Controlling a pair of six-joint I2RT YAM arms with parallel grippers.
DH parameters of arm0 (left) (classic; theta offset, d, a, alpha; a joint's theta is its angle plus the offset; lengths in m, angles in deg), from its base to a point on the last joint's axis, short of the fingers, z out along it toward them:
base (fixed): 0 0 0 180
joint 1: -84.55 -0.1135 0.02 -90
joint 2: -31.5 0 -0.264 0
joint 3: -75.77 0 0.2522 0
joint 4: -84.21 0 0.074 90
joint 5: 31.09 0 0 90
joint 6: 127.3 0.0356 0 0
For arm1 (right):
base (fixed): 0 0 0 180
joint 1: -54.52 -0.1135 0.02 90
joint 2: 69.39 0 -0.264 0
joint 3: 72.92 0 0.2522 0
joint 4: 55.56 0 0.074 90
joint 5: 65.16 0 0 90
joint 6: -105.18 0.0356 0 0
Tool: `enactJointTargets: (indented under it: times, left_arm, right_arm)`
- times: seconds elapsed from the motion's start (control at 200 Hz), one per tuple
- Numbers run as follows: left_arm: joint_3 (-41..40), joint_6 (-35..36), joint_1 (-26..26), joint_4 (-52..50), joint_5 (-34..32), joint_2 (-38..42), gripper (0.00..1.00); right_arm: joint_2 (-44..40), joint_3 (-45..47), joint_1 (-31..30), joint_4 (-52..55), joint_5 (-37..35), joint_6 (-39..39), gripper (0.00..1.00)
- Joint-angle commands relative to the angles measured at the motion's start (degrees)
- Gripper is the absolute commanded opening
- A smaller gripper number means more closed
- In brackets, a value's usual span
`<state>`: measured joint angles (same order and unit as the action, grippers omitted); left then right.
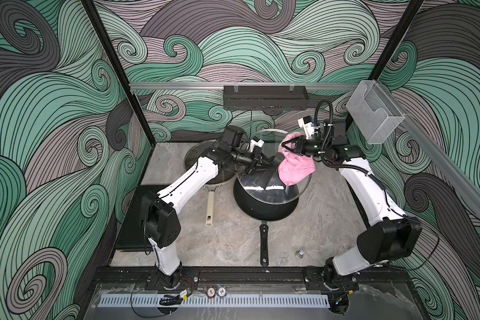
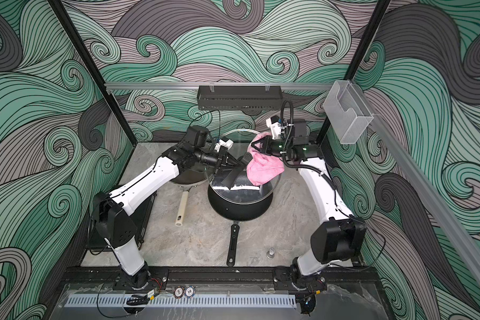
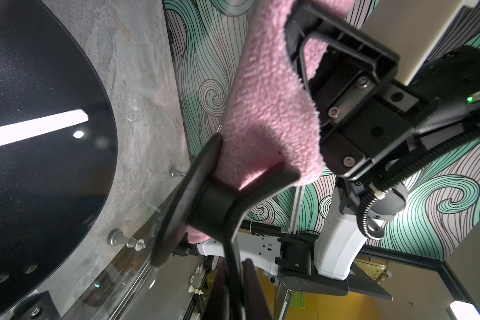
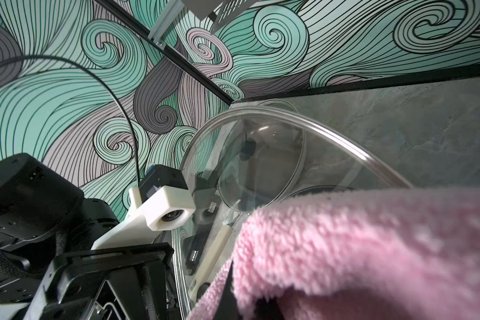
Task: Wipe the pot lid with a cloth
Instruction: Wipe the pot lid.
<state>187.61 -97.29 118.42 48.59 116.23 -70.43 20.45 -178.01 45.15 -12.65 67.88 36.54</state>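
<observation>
My left gripper [image 1: 263,164] [image 2: 234,163] is shut on the black handle [image 3: 205,205] of the round glass pot lid [image 1: 270,140] [image 2: 240,140]. It holds the lid tilted on edge above a black pan [image 1: 266,206]. In the left wrist view a dark bar of the handle runs between my left gripper's [image 3: 236,291] fingers. My right gripper [image 1: 284,145] [image 2: 254,145] is shut on the pink cloth [image 1: 297,169] [image 2: 263,169]. The cloth [image 3: 266,105] [image 4: 372,249] drapes against the lid's face [image 4: 288,166] beside the handle and hangs from the right gripper's [image 4: 233,299] jaws.
A second glass lid [image 1: 200,155] lies on a pan with a beige handle [image 1: 209,207] at the back left. The black pan's handle [image 1: 263,243] points toward the front. Also here: a small metal knob [image 1: 300,253], a black board [image 1: 133,216], a wall shelf [image 1: 265,97], a clear box [image 1: 372,116].
</observation>
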Motion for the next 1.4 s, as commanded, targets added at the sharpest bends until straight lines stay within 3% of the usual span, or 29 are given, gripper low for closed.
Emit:
enactJointTargets:
  times: [0.0, 0.335, 0.675, 0.836, 0.901, 1.041, 1.236, 1.396]
  left_arm:
    - [1.6, 4.5, 0.6, 8.3, 8.2, 1.6, 0.0]
    - [0.1, 9.9, 2.0, 4.8, 10.7, 1.5, 0.0]
    - [-1.6, 12.9, 3.2, 4.8, 11.5, 3.6, 0.0]
    - [-2.2, 12.5, 2.0, 1.8, 4.6, 3.9, 0.0]
    - [-3.0, 10.0, 1.2, 5.0, 3.6, 3.5, 0.0]
    - [-0.6, 8.2, 1.1, 6.6, 2.7, 0.9, 0.0]
    - [-0.6, 4.5, 0.3, 9.2, 3.0, -0.2, 0.0]
    - [-0.8, 4.5, 0.0, 8.6, 1.9, -0.5, 0.0]
  right_arm:
    - [2.3, -2.9, -1.8, 1.6, 0.5, -3.8, 0.0]
    - [8.4, -8.9, -7.9, 5.6, 1.2, -8.3, 0.0]
    - [13.5, -10.6, -10.7, 2.3, 5.1, -4.8, 0.0]
    - [13.5, -11.2, -10.4, 2.7, -2.9, -2.8, 0.0]
    - [12.4, -10.2, -10.6, 3.3, -7.5, -2.1, 0.0]
    - [10.8, -5.3, -11.3, -2.4, 0.2, -0.6, 0.0]
    - [4.2, 3.3, -11.5, -8.2, 2.6, -0.2, 0.0]
    - [4.1, 4.2, -11.6, -7.9, 3.6, 0.2, 0.0]
